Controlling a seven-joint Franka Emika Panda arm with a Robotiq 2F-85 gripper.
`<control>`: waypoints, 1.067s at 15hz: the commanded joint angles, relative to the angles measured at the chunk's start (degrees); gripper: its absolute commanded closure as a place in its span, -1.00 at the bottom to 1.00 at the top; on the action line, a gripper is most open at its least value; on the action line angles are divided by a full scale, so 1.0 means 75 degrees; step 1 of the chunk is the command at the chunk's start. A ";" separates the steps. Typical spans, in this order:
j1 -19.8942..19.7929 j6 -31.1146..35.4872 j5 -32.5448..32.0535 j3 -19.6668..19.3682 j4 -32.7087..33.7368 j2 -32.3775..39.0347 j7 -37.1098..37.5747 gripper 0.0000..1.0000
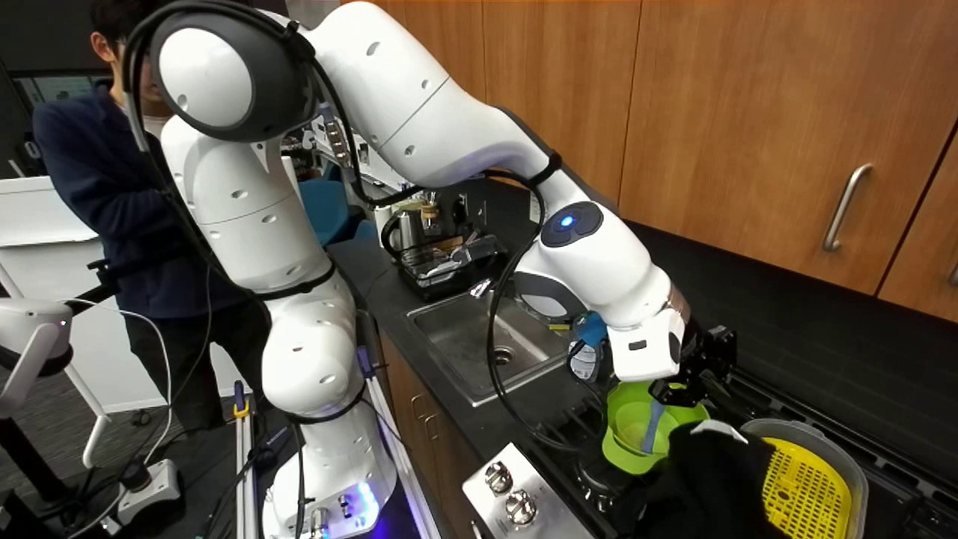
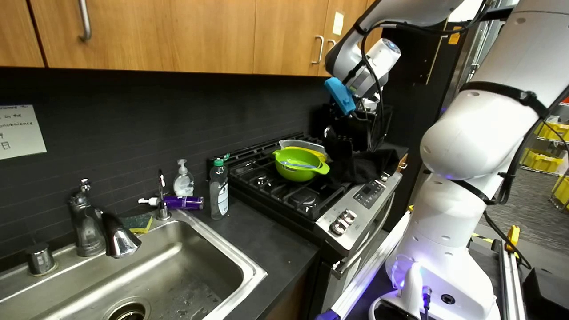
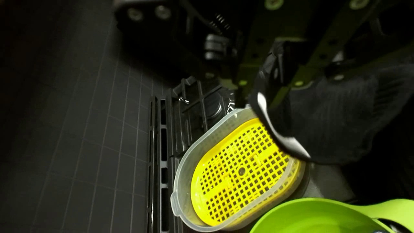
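The black, white-edged fabric cloth [image 3: 330, 131] is seen at the black metal gripper [image 3: 261, 94], right of the yellow perforated plastic basket [image 3: 220, 190] in the wrist view; whether jaws grip it cannot be told; basket snags should be avoided.

My arm [image 1: 449, 123], bent, in an exterior view
My elbow [image 1: 209, 78] is upper left, gripper [image 1: 692, 389] lower right; its grip is unclear.
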 commanded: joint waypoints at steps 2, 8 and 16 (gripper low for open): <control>-0.0118 -0.0148 -0.0119 0.0044 -0.0145 -0.0206 -0.0084 -0.20; -0.0210 -0.0365 -0.0129 -0.0041 -0.0003 -0.0094 -0.0070 -0.97; -0.0690 -0.2169 0.0197 -0.0684 0.0998 0.0626 0.0177 -1.00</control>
